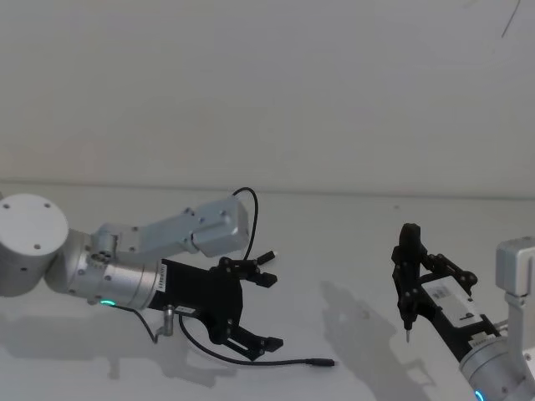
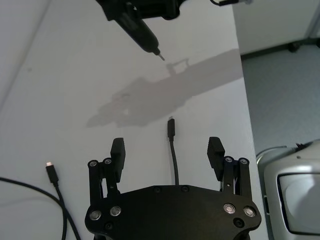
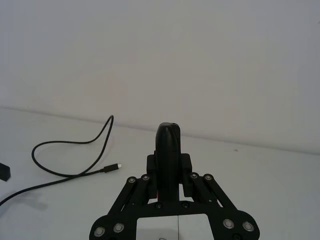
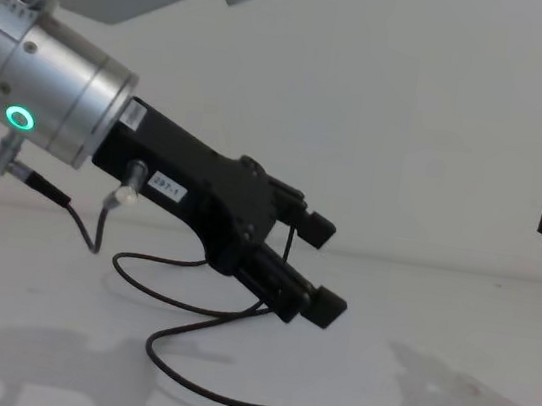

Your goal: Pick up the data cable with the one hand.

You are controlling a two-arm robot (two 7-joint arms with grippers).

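The data cable (image 1: 251, 361) is a thin black cord curled loosely on the white table. Its slim cylindrical plug (image 1: 322, 362) lies at the front and its small flat plug (image 2: 50, 167) lies off to the side. My left gripper (image 1: 269, 311), black on a silver cylinder with a green ring light, hangs open just above the cord. In the left wrist view the cylindrical plug (image 2: 171, 125) lies between the spread fingers (image 2: 216, 152) of that gripper (image 2: 167, 151). The chest view shows the left gripper (image 4: 324, 269) tilted down over the cable (image 4: 254, 393), apart from it. My right gripper (image 1: 407, 288) stays at the right.
The right gripper (image 3: 169, 150) is shut on a narrow black tool with a thin pointed tip (image 2: 159, 54), held above the table. The table's edge (image 2: 245, 100) runs close beyond the cable, with grey floor past it. A white wall stands behind.
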